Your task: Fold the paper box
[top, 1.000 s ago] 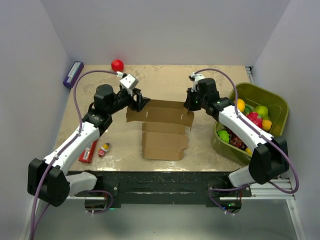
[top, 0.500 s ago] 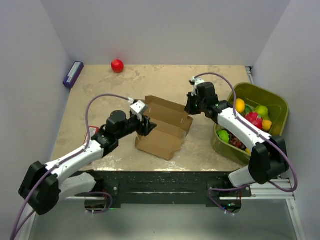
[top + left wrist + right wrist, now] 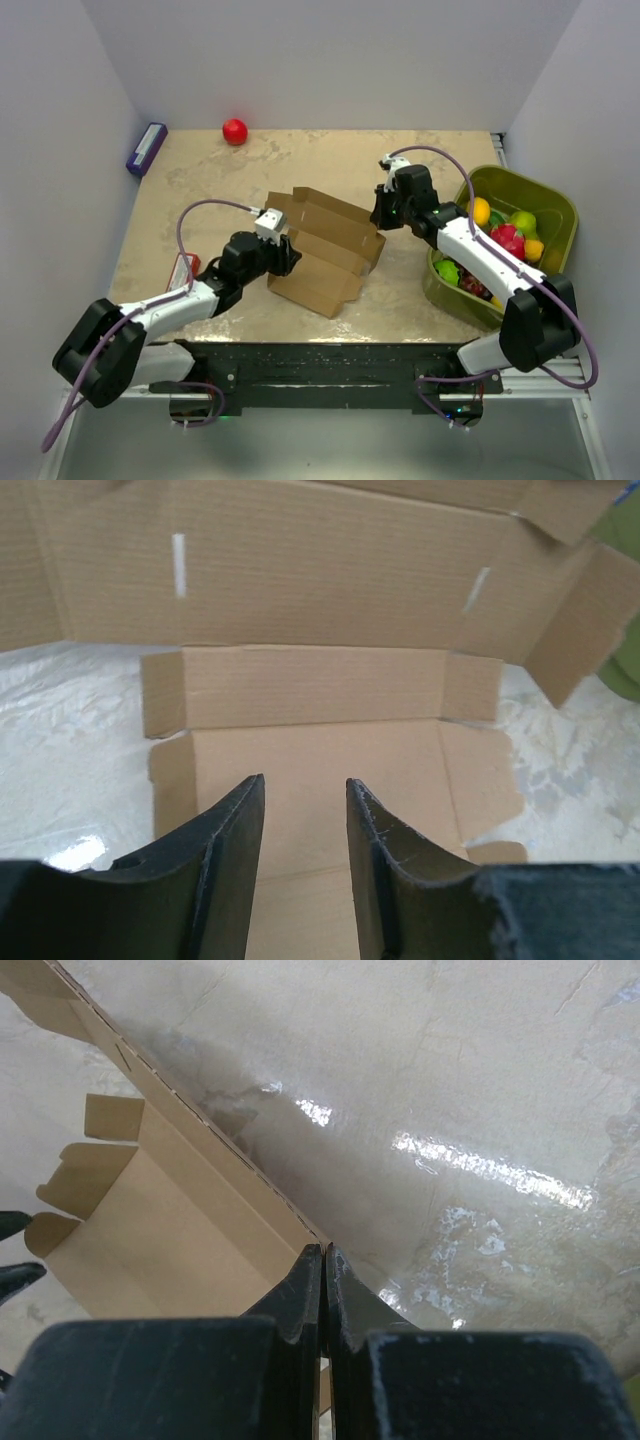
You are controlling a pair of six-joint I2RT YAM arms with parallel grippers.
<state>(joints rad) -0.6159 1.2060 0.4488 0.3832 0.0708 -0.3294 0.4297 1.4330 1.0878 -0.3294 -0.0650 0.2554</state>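
Paper box (image 3: 330, 238) sits mid-counter (image 3: 420, 160), a brown die-cut sheet part-folded – its far panel is raised and tilted, the near panels lie lower, and the whole sheet is skewed so the near end points to the front left. Left tool (image 3: 288, 252) is low at the box's left side; on the left wrist view the left tool (image 3: 303, 782) has its dark fingers (image 3: 230, 860) parted, with bare cardboard (image 3: 320, 590) showing in the gap and the slotted panel standing beyond. No grip on the sheet is seen there, so I read it as released. Right tool (image 3: 379, 213) is at the box's far right corner. On the right wrist view the right tool (image 3: 323, 1250) has its fingers pressed together on the thin edge of the sheet (image 3: 150, 1230), a brown sliver showing between them – clenched on the paper box. A green bin (image 3: 530, 183) of mixed fruit stands at the right edge of the counter. A red ball (image 3: 234, 131) lies at the far edge and a purple box (image 3: 146, 148) at the far left corner. A red pack (image 3: 180, 270) is partly hidden by the left arm.
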